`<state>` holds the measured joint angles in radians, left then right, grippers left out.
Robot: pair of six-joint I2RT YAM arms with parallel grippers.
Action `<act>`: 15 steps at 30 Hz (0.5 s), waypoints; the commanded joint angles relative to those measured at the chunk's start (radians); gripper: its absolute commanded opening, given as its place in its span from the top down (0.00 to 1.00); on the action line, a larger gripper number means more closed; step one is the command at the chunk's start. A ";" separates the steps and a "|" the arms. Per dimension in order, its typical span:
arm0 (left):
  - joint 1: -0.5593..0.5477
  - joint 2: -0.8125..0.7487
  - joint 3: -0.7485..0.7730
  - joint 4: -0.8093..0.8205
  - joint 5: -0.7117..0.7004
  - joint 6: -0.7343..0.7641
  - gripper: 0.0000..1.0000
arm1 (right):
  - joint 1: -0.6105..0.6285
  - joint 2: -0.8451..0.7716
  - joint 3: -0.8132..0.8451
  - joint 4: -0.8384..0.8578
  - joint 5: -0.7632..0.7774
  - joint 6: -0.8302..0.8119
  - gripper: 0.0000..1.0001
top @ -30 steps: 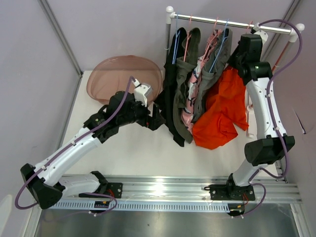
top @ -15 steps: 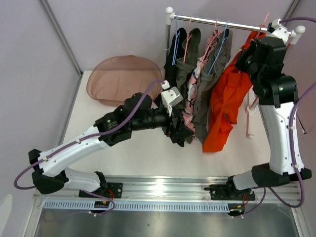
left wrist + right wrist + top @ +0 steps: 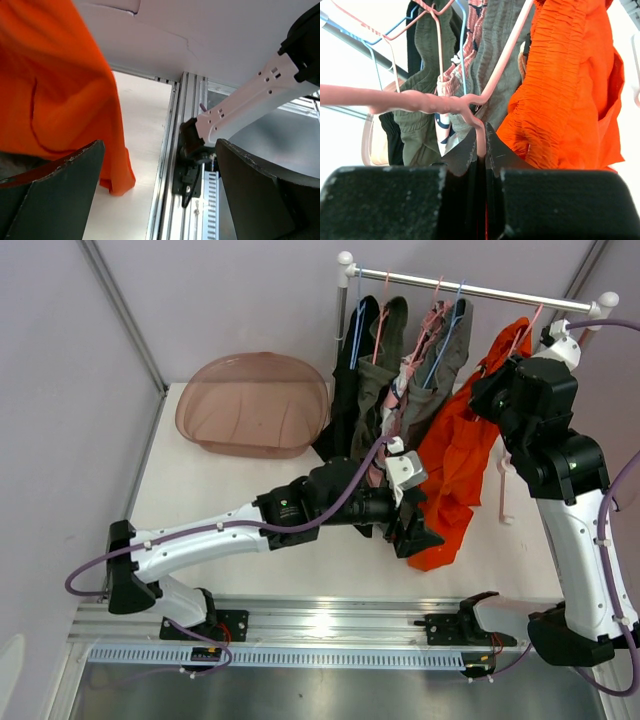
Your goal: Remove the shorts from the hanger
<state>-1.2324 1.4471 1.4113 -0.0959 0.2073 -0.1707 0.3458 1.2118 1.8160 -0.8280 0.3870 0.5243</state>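
Orange shorts [image 3: 455, 465] hang on pink hanger [image 3: 435, 102], right of the other shorts [image 3: 400, 390] on the rail [image 3: 470, 285]. Right gripper [image 3: 481, 150] pinches the hanger wire tight. Left gripper [image 3: 160, 147] is spread wide, holding nothing, beside the orange hem.

- The orange shorts [image 3: 455, 460] are bright and crumpled. They hang long from a pink hanger [image 3: 522, 332], right of centre in the top view.
- The black shorts [image 3: 347, 390] hang leftmost on the rail [image 3: 480, 286], upper middle.
- The olive shorts [image 3: 385, 350] hang just right of the black.
- The pink patterned shorts [image 3: 420, 340], with navy and white, come next.
- The grey-green shorts [image 3: 452, 340] hang beside the orange.
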 commanded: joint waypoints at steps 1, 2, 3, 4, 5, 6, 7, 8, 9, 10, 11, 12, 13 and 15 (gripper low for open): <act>-0.009 0.032 0.003 0.154 -0.061 0.014 0.01 | 0.009 -0.037 0.002 0.093 0.039 0.034 1.00; -0.009 0.045 0.003 0.163 -0.077 0.011 0.01 | 0.009 -0.040 0.003 0.089 0.041 0.039 1.00; -0.009 0.050 0.003 0.186 -0.088 0.011 0.01 | 0.009 -0.046 0.000 0.086 0.041 0.049 1.00; -0.009 0.059 0.003 0.196 -0.098 0.010 0.01 | 0.012 -0.050 -0.001 0.084 0.036 0.055 1.00; -0.007 0.068 0.012 0.205 -0.123 0.011 0.01 | 0.013 -0.055 -0.015 0.082 0.032 0.059 1.00; -0.009 0.094 0.020 0.211 -0.134 0.011 0.01 | 0.013 -0.063 -0.021 0.084 0.029 0.065 1.00; -0.009 0.108 0.040 0.214 -0.144 0.013 0.04 | 0.012 -0.073 -0.026 0.084 0.029 0.071 1.00; -0.007 0.124 0.060 0.211 -0.160 0.013 0.06 | 0.012 -0.078 -0.030 0.082 0.029 0.071 1.00; -0.009 0.151 0.067 0.209 -0.170 0.016 0.10 | 0.012 -0.083 -0.029 0.079 0.029 0.072 1.00; -0.009 0.160 0.075 0.212 -0.177 0.019 0.22 | 0.012 -0.087 -0.026 0.069 0.030 0.072 1.00; -0.009 0.170 0.083 0.217 -0.193 0.020 0.31 | 0.013 -0.087 -0.021 0.066 0.030 0.074 1.00; -0.007 0.177 0.080 0.225 -0.201 0.020 0.45 | 0.013 -0.087 -0.011 0.061 0.029 0.074 1.00; -0.007 0.188 0.078 0.237 -0.203 0.020 0.84 | 0.013 -0.087 -0.004 0.052 0.026 0.072 1.00; -0.009 0.194 0.072 0.245 -0.247 0.007 1.00 | 0.012 -0.087 0.000 0.049 0.029 0.069 1.00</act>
<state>-1.2407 1.6379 1.4460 0.0826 0.0315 -0.1646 0.3523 1.1503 1.7767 -0.8364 0.3962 0.5770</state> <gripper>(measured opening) 0.046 0.051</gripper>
